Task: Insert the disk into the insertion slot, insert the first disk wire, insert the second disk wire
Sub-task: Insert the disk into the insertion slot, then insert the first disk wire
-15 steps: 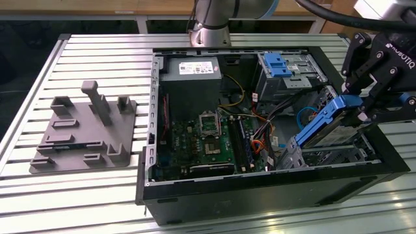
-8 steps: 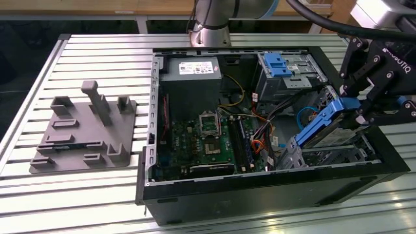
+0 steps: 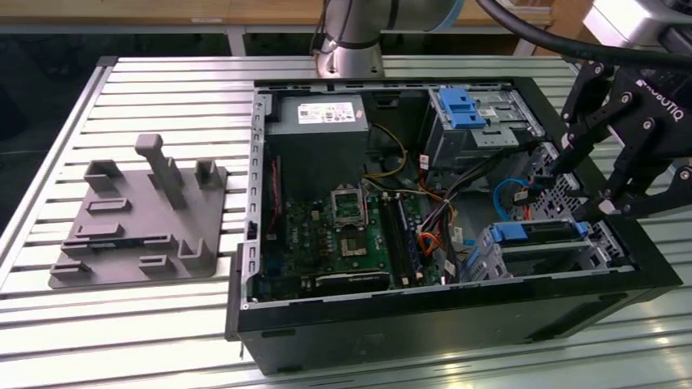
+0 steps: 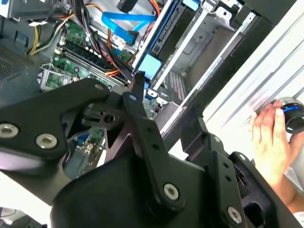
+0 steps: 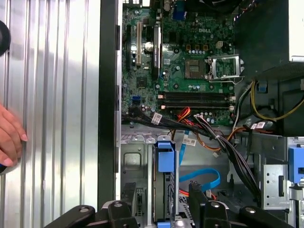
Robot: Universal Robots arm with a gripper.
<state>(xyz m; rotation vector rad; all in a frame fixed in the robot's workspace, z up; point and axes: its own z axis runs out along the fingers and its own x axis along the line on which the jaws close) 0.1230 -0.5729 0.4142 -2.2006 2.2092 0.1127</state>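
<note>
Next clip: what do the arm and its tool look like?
The arm is a silver-grey tube. The tool is matte black, built of bolted linkage bars with silver screw heads, with white lettering on its body. A thick black cable curves above it.

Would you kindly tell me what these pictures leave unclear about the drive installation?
- Silver disk in its bright blue carrier: exterior view, the perforated silver cage hides most of it.
- Flat blue wire: first wrist view, its ends vanish among black cables.
- Person's hand: second wrist view, the dark round object it holds runs off the edge.
</note>
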